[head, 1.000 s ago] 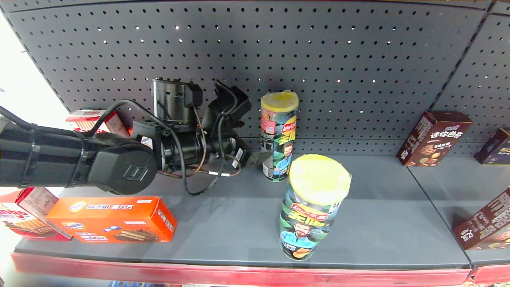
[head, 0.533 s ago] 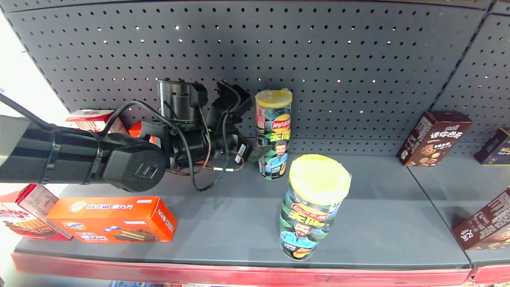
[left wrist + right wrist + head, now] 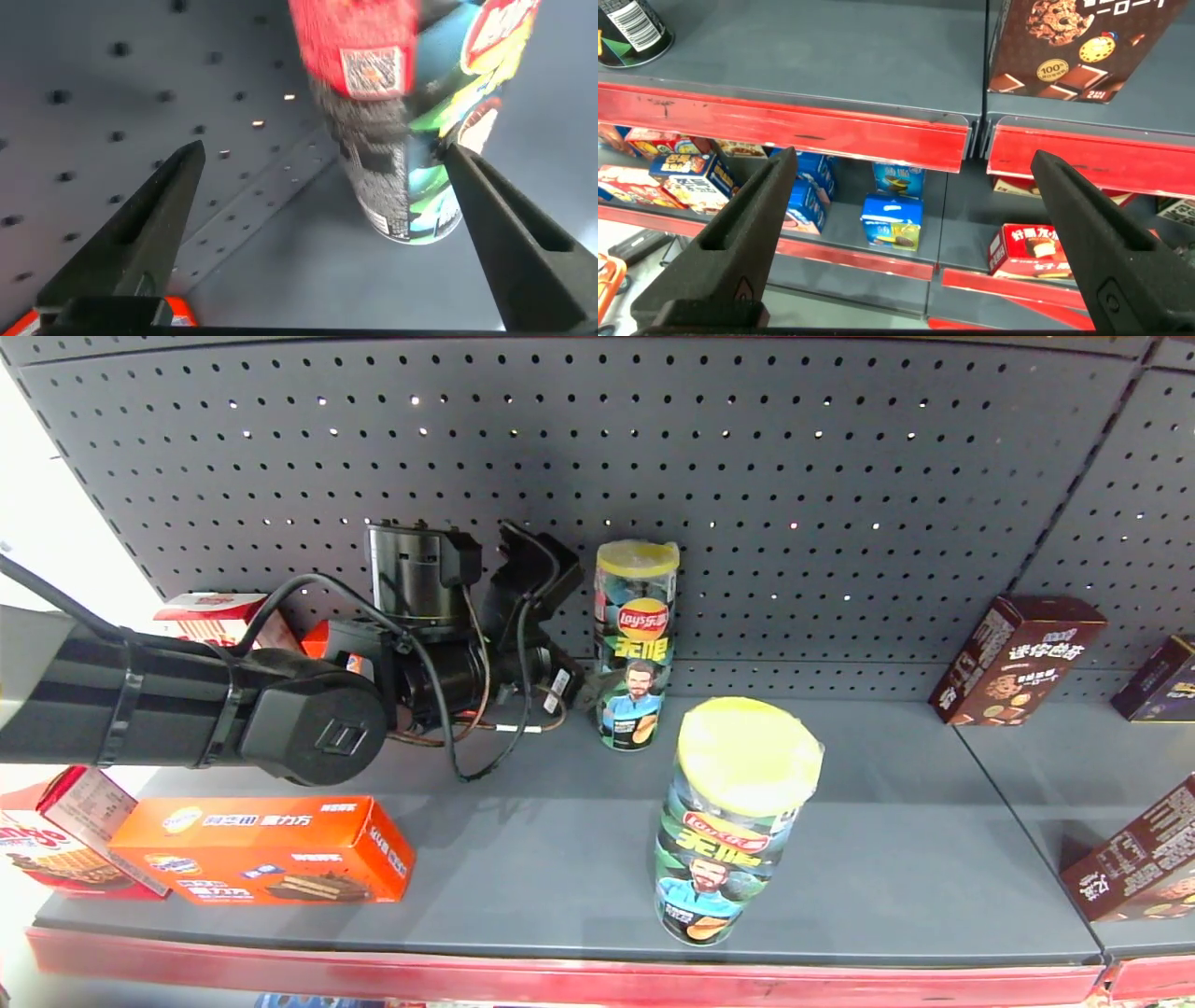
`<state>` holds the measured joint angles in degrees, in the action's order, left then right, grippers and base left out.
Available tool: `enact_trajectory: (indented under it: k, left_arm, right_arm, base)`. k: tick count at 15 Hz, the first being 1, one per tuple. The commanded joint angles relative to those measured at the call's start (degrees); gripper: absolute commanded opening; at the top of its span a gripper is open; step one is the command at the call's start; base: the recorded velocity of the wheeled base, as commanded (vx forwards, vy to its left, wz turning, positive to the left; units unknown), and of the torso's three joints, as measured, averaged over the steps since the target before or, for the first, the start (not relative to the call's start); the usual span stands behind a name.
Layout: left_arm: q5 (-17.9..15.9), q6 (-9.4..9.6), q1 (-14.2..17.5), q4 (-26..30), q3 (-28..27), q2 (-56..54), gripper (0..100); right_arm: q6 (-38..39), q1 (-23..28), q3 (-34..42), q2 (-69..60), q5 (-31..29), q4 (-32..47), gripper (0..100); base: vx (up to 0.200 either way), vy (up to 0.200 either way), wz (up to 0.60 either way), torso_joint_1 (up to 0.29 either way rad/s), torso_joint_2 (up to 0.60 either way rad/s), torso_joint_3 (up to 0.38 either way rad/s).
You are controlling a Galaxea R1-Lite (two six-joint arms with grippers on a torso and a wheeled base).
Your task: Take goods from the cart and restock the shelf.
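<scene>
Left gripper (image 3: 320, 154) is spread wide, clamping nothing. The rear can (image 3: 635, 649) stands upright between my fingers, close to one of them, at the back of the shelf (image 3: 887, 840) just before the pegboard (image 3: 747, 476). Two cans, I count: tall tubes, yellow lids, green-and-black wrap with a red oval logo, yellow characters and a man's portrait. On the rear can's far side there's a red panel with a square code. The front can (image 3: 733, 821) stands apart, near the shelf's front. One orange box (image 3: 261, 849) lies flat at left, three brown boxes (image 3: 1013, 658) at right. Right gripper (image 3: 913, 157) hangs open, empty.
</scene>
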<state>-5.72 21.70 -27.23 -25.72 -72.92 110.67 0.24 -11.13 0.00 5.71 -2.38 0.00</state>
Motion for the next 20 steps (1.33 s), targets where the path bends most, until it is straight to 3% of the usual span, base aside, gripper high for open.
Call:
enact_trajectory:
  k: [1,4,6,10,12,16,20]
  left_arm:
    - [1.41,-0.08,-0.01,-0.12,0.41,-0.10,100]
    - [1.67,0.01,0.08,-1.26,1.91,-0.45,100]
    - [1.76,0.19,0.08,-5.04,5.69,-1.95,100]
    - [2.90,0.19,1.48,-5.65,11.66,-6.25,100]
    - [3.61,0.19,2.71,-5.65,11.22,-6.25,100]
    - [8.53,0.62,3.50,-5.65,10.26,-3.44,100]
    - [8.62,0.01,2.98,-5.57,8.68,-0.28,100]
  right_arm:
    - [0.02,-0.03,0.00,0.10,0.00,0.00,100]
    - [0.02,-0.03,0.00,0.10,0.00,0.00,100]
    - [0.02,-0.03,0.00,0.10,0.00,0.00,100]
    - [0.02,-0.03,0.00,0.10,0.00,0.00,100]
    - [0.02,-0.03,0.00,0.10,0.00,0.00,100]
    - [0.02,-0.03,0.00,0.10,0.00,0.00,100]
    - [0.02,-0.03,0.00,0.10,0.00,0.00,100]
  base:
    - [0.000,0.000,0.00,0.000,0.00,0.000]
    - [0.000,0.000,0.00,0.000,0.00,0.000]
    - [0.000,0.000,0.00,0.000,0.00,0.000]
    - [0.000,0.000,0.00,0.000,0.00,0.000]
    - [0.000,0.000,0.00,0.000,0.00,0.000]
    - [0.000,0.000,0.00,0.000,0.00,0.000]
    - [0.000,0.000,0.00,0.000,0.00,0.000]
